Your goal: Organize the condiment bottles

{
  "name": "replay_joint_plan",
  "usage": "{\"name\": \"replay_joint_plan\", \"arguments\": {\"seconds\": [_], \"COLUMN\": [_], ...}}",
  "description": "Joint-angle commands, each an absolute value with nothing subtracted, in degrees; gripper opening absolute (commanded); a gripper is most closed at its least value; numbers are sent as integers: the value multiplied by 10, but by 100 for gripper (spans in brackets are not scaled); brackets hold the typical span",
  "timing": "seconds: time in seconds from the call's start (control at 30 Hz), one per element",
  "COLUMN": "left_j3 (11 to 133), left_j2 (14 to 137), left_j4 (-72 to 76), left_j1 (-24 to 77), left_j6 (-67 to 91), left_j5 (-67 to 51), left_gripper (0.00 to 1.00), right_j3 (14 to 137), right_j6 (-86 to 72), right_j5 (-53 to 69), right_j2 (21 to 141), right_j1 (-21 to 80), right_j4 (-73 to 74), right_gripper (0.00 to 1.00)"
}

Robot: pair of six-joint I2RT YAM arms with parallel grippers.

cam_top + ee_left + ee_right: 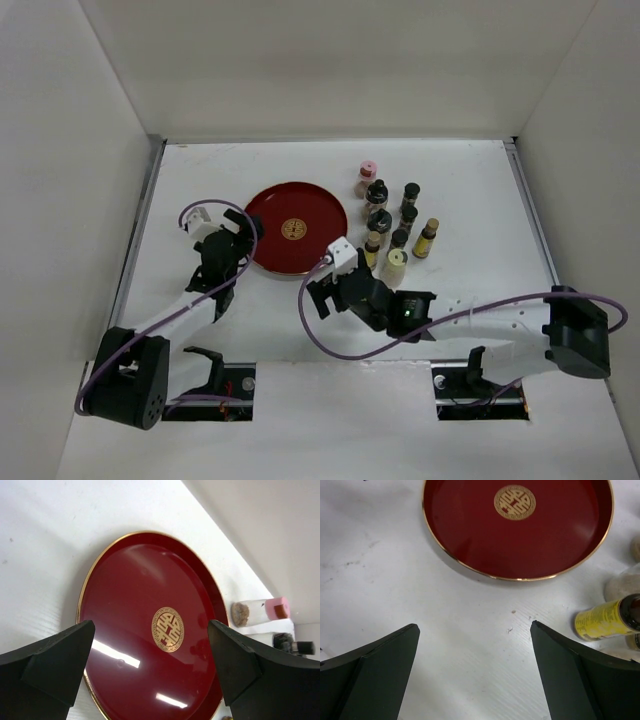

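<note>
Left gripper [151,626] and right gripper [475,626] both wide open, holding nothing.
Condiment bottles [379,219] probably light, slick, fragile (tippy too); pinch mid-body.

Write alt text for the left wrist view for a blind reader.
A red tray with gold rim and emblem lies on a white table, framed by the open jaws of the left gripper. A pink-capped bottle sits beyond it.

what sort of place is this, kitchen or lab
Probably a robot lab test cell: plain white panel walls box in a white table, two robot arms are mounted at its near edge, and the props are a round red tray and tiny glass condiment bottles.
</note>
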State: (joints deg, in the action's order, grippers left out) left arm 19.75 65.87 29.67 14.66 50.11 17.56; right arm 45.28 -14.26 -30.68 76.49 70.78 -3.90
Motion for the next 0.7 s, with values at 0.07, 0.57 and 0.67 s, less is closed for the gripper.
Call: {"name": "replay_joint_plan", "arguments": {"seconds": [0.07, 0.57, 0.67], "left_j3": [182, 171, 171], "left_j2": [628, 658, 664], "left_j4": [336, 313, 313], "left_j1": [137, 77, 76], "left_j6": [501, 559, 566], "left_j5": [199, 171, 166], "left_gripper": [100, 100, 100], "right_j3": [461, 409, 407], "right_j6": [-106, -263, -245], "right_j5": [-375, -352, -345], "right_j2": [722, 519, 535], "right_j1": [719, 497, 487], "right_j4": [-124, -2, 24], "right_gripper": [100, 29, 47]}}
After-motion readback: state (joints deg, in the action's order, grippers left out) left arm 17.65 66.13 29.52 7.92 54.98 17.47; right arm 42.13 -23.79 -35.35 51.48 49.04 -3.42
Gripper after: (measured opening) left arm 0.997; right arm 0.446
